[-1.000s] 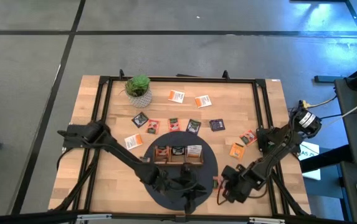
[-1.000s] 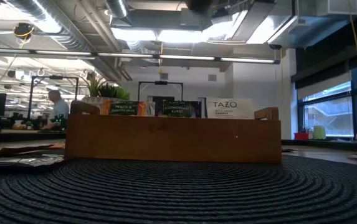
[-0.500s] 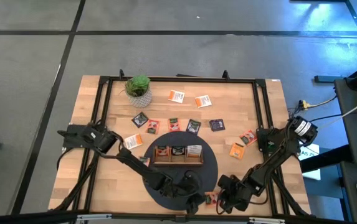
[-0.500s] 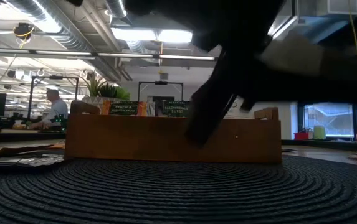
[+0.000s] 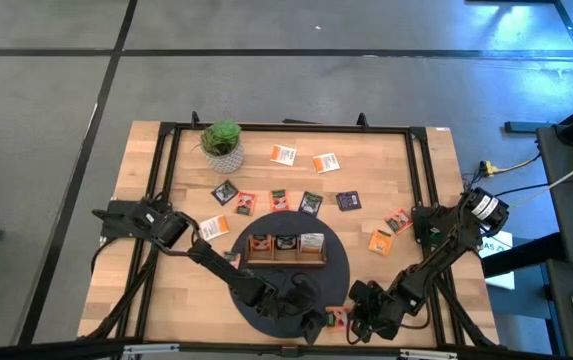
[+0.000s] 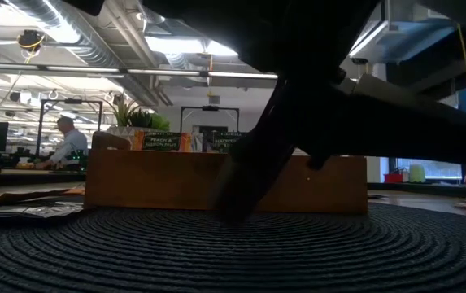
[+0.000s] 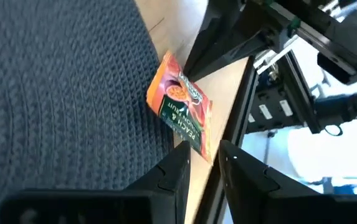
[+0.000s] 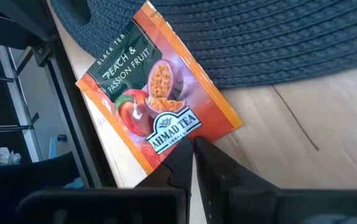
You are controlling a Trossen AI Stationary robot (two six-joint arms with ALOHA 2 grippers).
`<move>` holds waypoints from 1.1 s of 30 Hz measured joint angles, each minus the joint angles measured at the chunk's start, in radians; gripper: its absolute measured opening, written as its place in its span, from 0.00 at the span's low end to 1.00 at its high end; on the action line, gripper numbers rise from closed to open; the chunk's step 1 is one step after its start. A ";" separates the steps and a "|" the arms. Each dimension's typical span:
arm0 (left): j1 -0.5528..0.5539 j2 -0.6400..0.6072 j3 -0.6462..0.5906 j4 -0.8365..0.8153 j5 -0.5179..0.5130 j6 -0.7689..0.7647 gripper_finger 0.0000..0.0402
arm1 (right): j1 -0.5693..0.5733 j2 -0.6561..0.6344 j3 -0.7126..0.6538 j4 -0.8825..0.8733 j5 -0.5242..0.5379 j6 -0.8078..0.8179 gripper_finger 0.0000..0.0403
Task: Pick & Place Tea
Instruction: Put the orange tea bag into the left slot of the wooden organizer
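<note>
at the worktop's near edge, beside the mat (image 5: 266,290), the right gripper (image 8: 194,149) is pinching an orange tea packet (image 8: 156,93); the left gripper (image 7: 203,155), slightly spread, is hovering just beside it.

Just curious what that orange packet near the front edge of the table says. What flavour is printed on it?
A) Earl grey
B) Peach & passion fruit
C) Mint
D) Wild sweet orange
B: in the right wrist view the orange packet reads "Peach & Passion Fruit", with the right hand pinching its edge.
</note>
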 joint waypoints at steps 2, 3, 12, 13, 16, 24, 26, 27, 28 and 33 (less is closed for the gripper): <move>0.001 0.000 0.000 0.000 0.000 -0.059 0.21 | 0.000 0.000 0.000 0.002 0.003 0.000 0.06; 0.001 0.000 0.000 0.000 0.000 -0.088 0.21 | -0.001 0.000 0.000 0.004 0.005 0.000 0.06; -0.002 0.000 0.000 -0.001 -0.023 -0.196 0.25 | -0.001 0.001 -0.001 0.014 0.013 0.000 0.06; -0.002 0.000 0.000 -0.004 -0.022 -0.197 0.26 | -0.001 0.001 -0.001 0.018 0.013 0.000 0.06; -0.002 0.000 0.000 -0.040 -0.023 -0.208 0.28 | -0.002 0.001 -0.001 0.021 0.013 0.000 0.06; -0.001 -0.001 0.000 -0.072 -0.039 -0.249 0.30 | -0.002 0.001 -0.001 0.024 0.037 0.000 0.06; -0.001 -0.001 0.000 -0.072 -0.039 -0.249 0.30 | -0.006 0.001 -0.002 0.025 0.038 0.000 0.06; -0.001 -0.001 0.000 -0.072 -0.039 -0.249 0.30 | -0.006 0.001 -0.002 0.025 0.038 0.000 0.06; -0.001 -0.001 0.000 -0.072 -0.039 -0.249 0.30 | -0.009 0.001 -0.001 0.025 0.039 0.000 0.06; 0.005 -0.001 0.000 -0.072 -0.047 -0.249 0.30 | -0.018 0.001 -0.001 0.027 0.039 0.000 0.06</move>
